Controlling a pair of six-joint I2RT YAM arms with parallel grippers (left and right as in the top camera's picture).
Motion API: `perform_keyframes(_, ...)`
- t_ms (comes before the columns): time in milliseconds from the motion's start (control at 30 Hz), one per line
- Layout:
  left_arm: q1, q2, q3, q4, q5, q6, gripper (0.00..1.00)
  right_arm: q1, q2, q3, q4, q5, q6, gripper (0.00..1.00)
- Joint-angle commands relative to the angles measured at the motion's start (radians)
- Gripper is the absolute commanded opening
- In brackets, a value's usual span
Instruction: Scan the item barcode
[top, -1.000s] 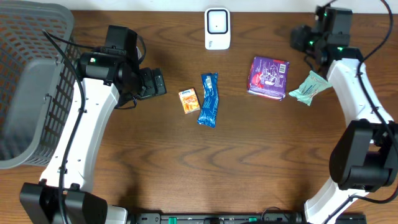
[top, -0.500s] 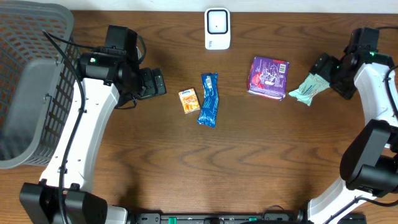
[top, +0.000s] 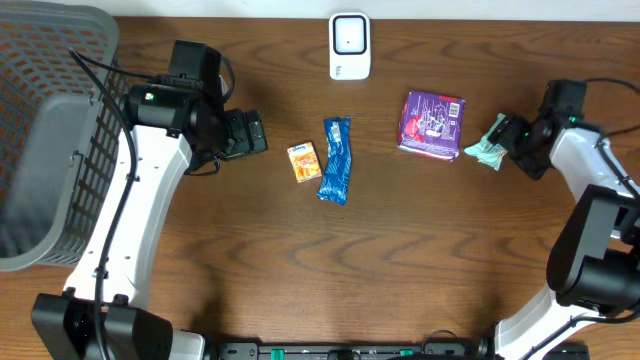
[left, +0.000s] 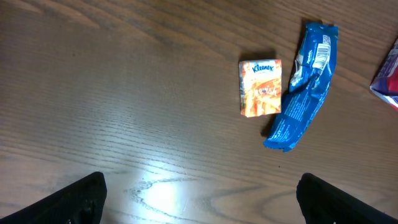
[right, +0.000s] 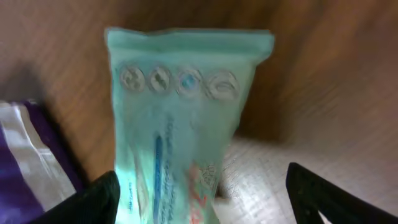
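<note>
Right gripper: spread, a finger on each side of the packet, nothing pinched.
Mint packet: flat on the table, just beside the purple pack.
Change: a second ago this arm hung at the far corner; it has dropped onto the packet.
Meaning: we judge pickup is next, with the scanner well apart.
Left gripper: spread, idle.
</note>
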Motion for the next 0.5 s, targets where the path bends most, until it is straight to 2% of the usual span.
perform_keyframes(0,0.005,0.004,0.005,-0.004,-0.01,0.006,0.98,0.0,-0.012,-0.071,0.085,-0.05,0.014,0.81)
perform_keyframes(100,0.005,0.004,0.005,-0.004,-0.01,0.006,0.98,0.0,-0.002,-0.116,0.154,-0.045,0.014,0.77)
perform_keyframes(167,0.005,0.004,0.005,-0.004,-0.01,0.006,0.98,-0.001,0.012,-0.135,0.175,-0.036,0.014,0.65)
perform_keyframes(233,0.005,0.004,0.005,-0.004,-0.01,0.006,0.98,-0.001,0.025,-0.144,0.176,-0.022,0.014,0.46)
perform_keyframes(300,0.005,0.004,0.005,-0.003,-0.01,0.006,0.98,-0.001,0.039,-0.146,0.17,-0.016,0.014,0.17)
perform_keyframes(333,0.005,0.004,0.005,-0.004,-0.01,0.006,0.98,-0.001,0.043,-0.146,0.17,-0.017,0.014,0.06)
perform_keyframes(367,0.005,0.004,0.005,-0.004,-0.01,0.006,0.98,-0.001,0.043,-0.146,0.169,-0.017,0.014,0.01)
perform_keyframes(467,0.005,0.004,0.005,-0.003,-0.01,0.006,0.98,-0.001,0.034,-0.13,0.148,-0.025,0.013,0.01)
